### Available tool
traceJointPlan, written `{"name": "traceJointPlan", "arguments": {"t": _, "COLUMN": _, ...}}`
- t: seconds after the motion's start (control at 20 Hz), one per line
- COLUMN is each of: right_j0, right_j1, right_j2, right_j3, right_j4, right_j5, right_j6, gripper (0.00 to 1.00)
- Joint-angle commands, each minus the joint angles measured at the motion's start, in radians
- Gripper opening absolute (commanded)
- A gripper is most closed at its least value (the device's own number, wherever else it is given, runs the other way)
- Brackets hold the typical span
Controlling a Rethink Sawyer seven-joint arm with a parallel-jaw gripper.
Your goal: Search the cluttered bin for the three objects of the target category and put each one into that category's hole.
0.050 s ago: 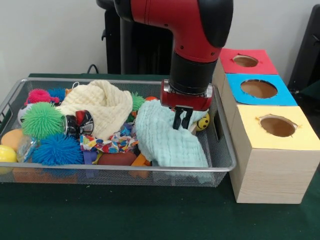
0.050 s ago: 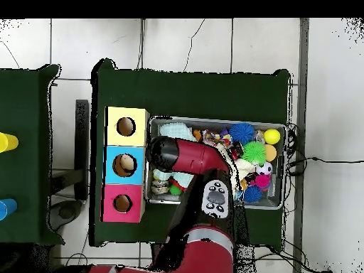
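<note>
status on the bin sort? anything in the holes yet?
Done: cannot tell; something pale shows in the blue-topped box's hole, identity unclear. In hand: the gripper has hold of the pale green cloth in the wire mesh bin. Left: searching the clutter of spiky balls and cloths.

A dark green cloth [image 1: 125, 215] covers the table across the bottom of the front view. In the overhead view, a second dark green table [image 2: 25, 153] stands at the left edge of the frame, with a yellow cup [image 2: 6, 142] and a blue cup [image 2: 4, 209] on it. The floor [image 2: 327, 92] is of pale tiles, and a black cable [image 2: 323, 160] runs across it at the right.
</note>
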Motion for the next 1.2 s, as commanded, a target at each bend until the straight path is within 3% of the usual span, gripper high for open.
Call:
{"name": "traceJointPlan", "arguments": {"t": 0.05, "right_j0": -0.014, "right_j1": -0.043, "right_j2": 0.103, "right_j3": 0.066, "right_j4": 0.023, "right_j5": 0.048, "right_j6": 0.146, "gripper": 0.00}}
{"name": "traceJointPlan", "arguments": {"t": 0.35, "right_j0": -0.019, "right_j1": -0.124, "right_j2": 0.110, "right_j3": 0.101, "right_j4": 0.047, "right_j5": 0.135, "right_j6": 0.150, "gripper": 0.00}}
{"name": "traceJointPlan", "arguments": {"t": 0.75, "right_j0": -0.014, "right_j1": -0.213, "right_j2": 0.116, "right_j3": 0.186, "right_j4": 0.076, "right_j5": 0.152, "right_j6": 0.168, "gripper": 0.00}}
{"name": "traceJointPlan", "arguments": {"t": 1.2, "right_j0": 0.007, "right_j1": -0.248, "right_j2": 0.109, "right_j3": 0.165, "right_j4": 0.107, "right_j5": 0.217, "right_j6": 0.196, "gripper": 0.00}}
